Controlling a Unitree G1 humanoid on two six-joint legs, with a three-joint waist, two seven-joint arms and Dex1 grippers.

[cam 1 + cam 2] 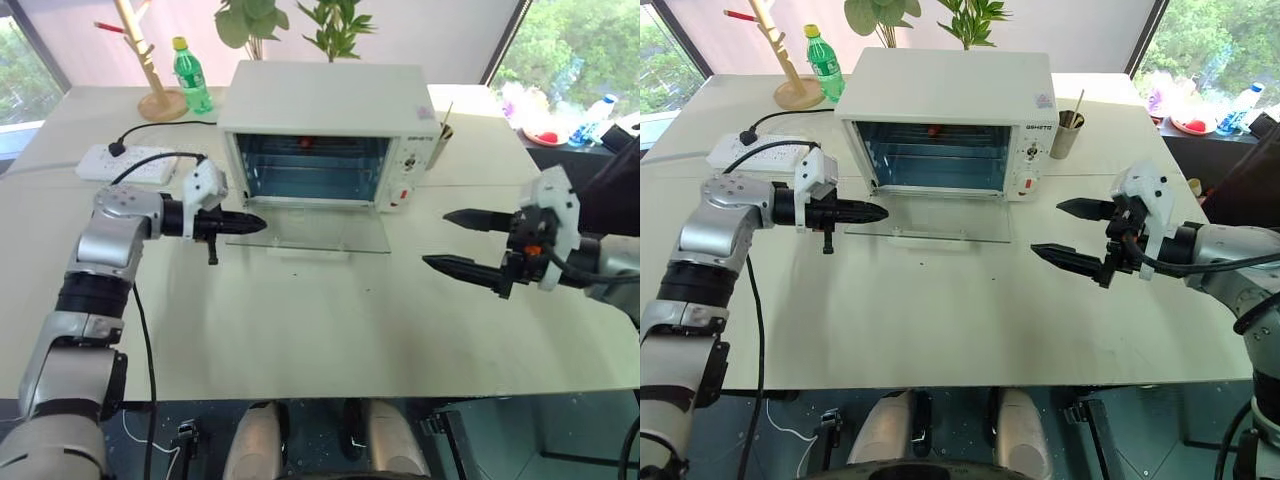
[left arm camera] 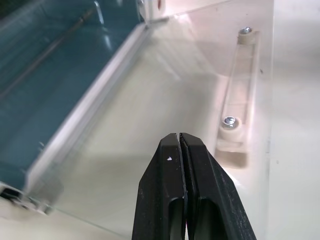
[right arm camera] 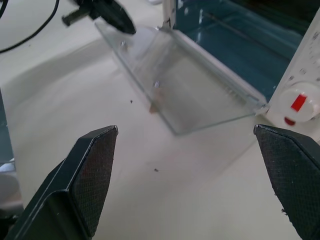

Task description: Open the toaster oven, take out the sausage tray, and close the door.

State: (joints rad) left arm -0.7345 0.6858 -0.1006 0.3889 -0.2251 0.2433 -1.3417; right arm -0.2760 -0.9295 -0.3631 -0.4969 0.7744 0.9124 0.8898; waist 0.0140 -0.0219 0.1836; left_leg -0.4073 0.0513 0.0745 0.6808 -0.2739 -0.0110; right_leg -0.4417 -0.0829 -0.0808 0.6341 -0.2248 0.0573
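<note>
Left gripper [image 1: 250,222]: fingers pressed together, empty, pointing level toward the robot's right, tip over the left end of the lowered door [image 1: 310,232]. Right gripper [image 1: 445,240]: fingers spread wide, empty, pointing toward the robot's left, above bare desk [image 1: 330,320] to the right of the door and apart from it.

Door: clear glass panel swung down, its free edge raised above the desk in front of the oven [image 1: 325,135], hinged along the oven's lower front edge. Its long axis runs left to right, parallel to the oven front; its free edge faces the robot. The handle [image 2: 239,95], fixed by two screws, lies along that free edge. Through the glass the desk shows, so the panel's outline is hard to follow in the head views.

Oven: white box near the far side of the desk, long axis left to right, opening toward the robot, knobs and a red switch [image 1: 404,195] on its right panel. The cavity is dark bluish; rack lines cross it. A small red spot [image 1: 303,142] shows high at the back of the cavity; whether this is the sausage cannot be told, and the tray cannot be made out inside.

Left of the oven: a green bottle [image 1: 191,76], a power strip [image 1: 125,162] with a black plug; right of the oven: a cup [image 1: 1068,133] holding a stick; behind the oven: plant leaves cut off by the upper edge.
</note>
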